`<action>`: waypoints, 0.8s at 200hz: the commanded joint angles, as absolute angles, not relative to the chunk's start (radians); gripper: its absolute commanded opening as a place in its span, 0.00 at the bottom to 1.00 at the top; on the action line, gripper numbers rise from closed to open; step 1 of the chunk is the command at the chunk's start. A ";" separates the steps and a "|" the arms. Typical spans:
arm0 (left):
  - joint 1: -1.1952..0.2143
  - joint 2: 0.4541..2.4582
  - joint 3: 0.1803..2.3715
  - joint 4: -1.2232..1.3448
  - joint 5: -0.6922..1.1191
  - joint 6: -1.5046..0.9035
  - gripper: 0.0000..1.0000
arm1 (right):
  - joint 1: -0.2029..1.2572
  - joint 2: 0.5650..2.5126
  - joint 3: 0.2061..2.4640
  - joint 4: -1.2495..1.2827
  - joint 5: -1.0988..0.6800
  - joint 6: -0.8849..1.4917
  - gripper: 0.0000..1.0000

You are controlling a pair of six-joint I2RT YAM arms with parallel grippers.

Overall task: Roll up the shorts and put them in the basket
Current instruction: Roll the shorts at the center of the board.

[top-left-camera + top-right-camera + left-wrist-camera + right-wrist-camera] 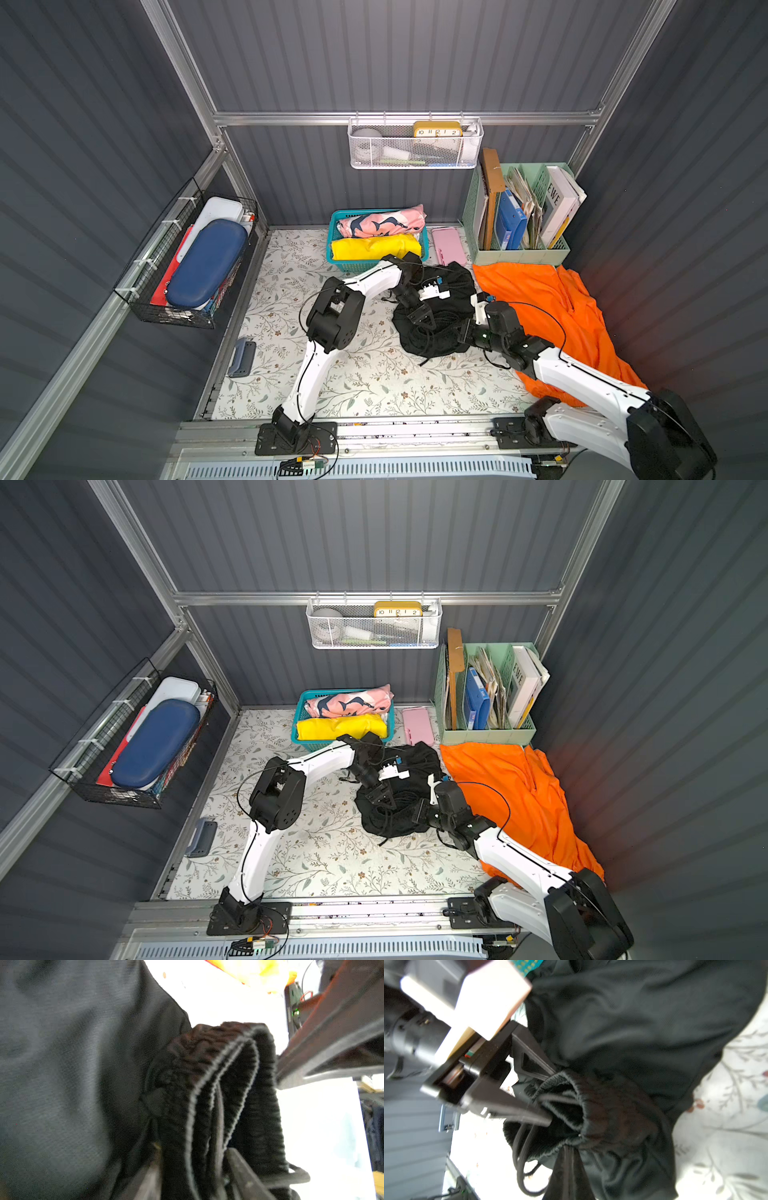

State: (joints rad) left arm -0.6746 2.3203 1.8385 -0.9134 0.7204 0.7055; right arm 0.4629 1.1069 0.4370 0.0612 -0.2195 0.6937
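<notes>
The black thin-fabric shorts point(436, 343) sit bunched in a heap right of the middle of the floral-print table surface point(332, 374), about midway between its far and near edges. The ribbed elastic waistband point(207, 1084) is folded double on the heap's near side, and the black drawstring point(519, 1167) hangs in loose loops.

Left gripper point(553, 1097): jaws clearly parted, straddling the waistband fold, one finger each side (no squeeze visible, so I read it as released).

Right gripper point(569, 1152): fingers closed together with a pinch of the same waistband fabric between them. It comes in from the heap's right side.

The plain bright orange shorts point(552, 307) are spread flat and wrinkled along the right edge, from near the far-right corner down to the near edge. They lie just beside the black heap, partly under the right arm.

Far edge, around the middle: a teal plastic basket point(332, 237) holds a rolled yellow cloth point(374, 247) and a pink cloth with dark blue print point(380, 224). A pink flat case point(448, 245) lies just right of the basket. A mint-green file organiser point(519, 253) with books and papers stands in the far-right corner.
</notes>
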 commanded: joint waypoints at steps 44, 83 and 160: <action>-0.664 2.182 1.752 -0.754 0.625 0.640 1.00 | 0.427 1.321 0.544 0.095 -0.329 0.753 0.00; -0.655 1.991 1.615 -0.556 0.544 0.591 1.00 | 0.425 1.371 0.554 0.062 -0.324 0.774 0.00; -0.704 1.700 1.279 -0.245 0.466 0.560 1.00 | 0.413 1.418 0.555 0.030 -0.299 0.803 0.00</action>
